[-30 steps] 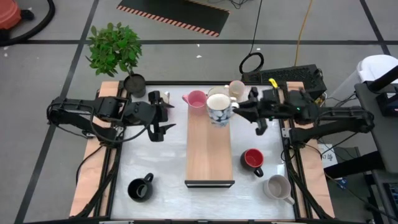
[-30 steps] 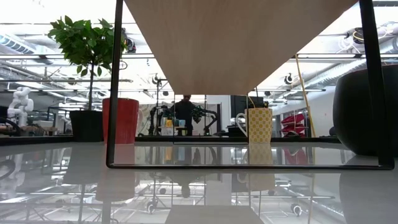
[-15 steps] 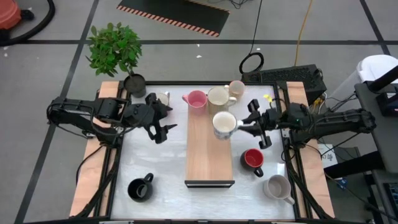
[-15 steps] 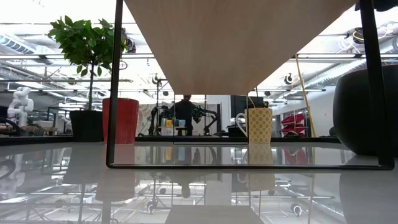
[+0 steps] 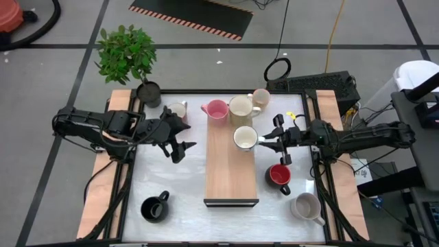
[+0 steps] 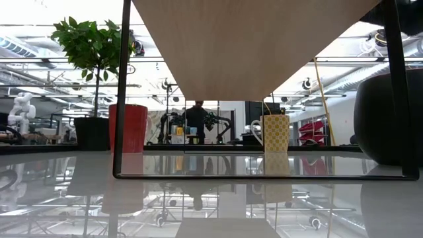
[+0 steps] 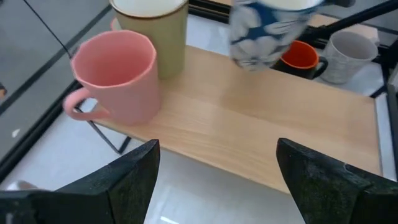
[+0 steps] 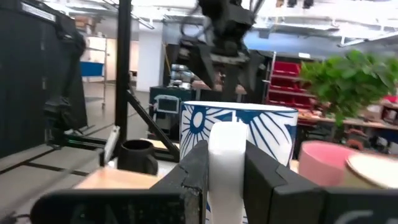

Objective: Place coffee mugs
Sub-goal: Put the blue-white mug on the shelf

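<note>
A blue-patterned white mug [image 5: 245,137] is held upright just above the wooden board [image 5: 232,175], near its right edge. My right gripper [image 5: 266,141] is beside it, shut on its handle. A pink mug [image 5: 217,109] and a cream mug [image 5: 240,106] stand at the board's far end, with another cream mug [image 5: 260,97] behind them. My left gripper [image 5: 182,136] hovers open left of the board, near a small cream mug [image 5: 178,110]. On the table stand a red mug [image 5: 278,175], a grey mug [image 5: 306,206] and a black mug [image 5: 153,208]. My right gripper pinches the white handle [image 8: 227,152] of the blue-patterned mug between its two fingers [image 8: 194,171], coming in level from the table's right. The mug is upright with its base just above the board.
A potted plant [image 5: 127,55] in a dark pot [image 5: 148,91] stands at the table's far left corner. The board is a raised shelf on a black frame [image 6: 121,99]. Its near half is bare.
My right gripper has carried the blue-patterned mug from over the board's far end toward the near edge and down. The mug has turned from tilted to upright at the board. My left gripper has drifted slightly toward the near edge, uncovering the small cream mug.
</note>
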